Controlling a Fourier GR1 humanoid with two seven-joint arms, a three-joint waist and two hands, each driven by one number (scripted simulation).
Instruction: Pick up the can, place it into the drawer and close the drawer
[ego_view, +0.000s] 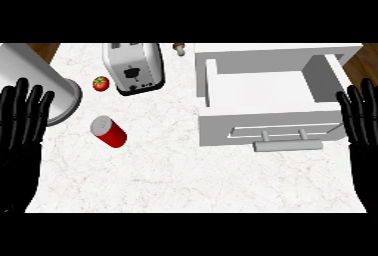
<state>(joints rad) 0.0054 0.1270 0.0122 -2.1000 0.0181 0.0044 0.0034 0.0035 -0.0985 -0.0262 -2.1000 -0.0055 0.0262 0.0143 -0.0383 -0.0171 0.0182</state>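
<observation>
Two black hands frame the view. Your left hand (22, 120) stands at the 9 o'clock edge and your right hand (359, 117) at the 3 o'clock edge. Each points its fingers toward 12 o'clock, straight and slightly spread, and holds nothing.

The can (108, 132) sits on the white marbled counter (184, 180) at about 9 o'clock from the centre, near your left hand but apart from it. Its grey top faces 10 o'clock and its red side trails toward 4 o'clock. You cannot tell from this angle whether it stands upright or leans.

The drawer (221, 131) lies at 2 o'clock, pulled open toward you. Inside it you see only its white floor and walls. Its front panel carries a grey bar handle (288, 145) on the 6 o'clock side. The can is well apart from the drawer, out on the counter at the drawer's 9 o'clock side.

At 12 o'clock from the can you find a tomato (101, 83). Just beside the tomato, on its 2 o'clock side, stands a silver toaster (133, 67). A large grey cylinder (40, 80) occupies the 10 o'clock corner, partly behind the left hand's fingertips. A small brown object (179, 48), too small to identify, shows at 12 o'clock between the toaster and the drawer's housing.
</observation>
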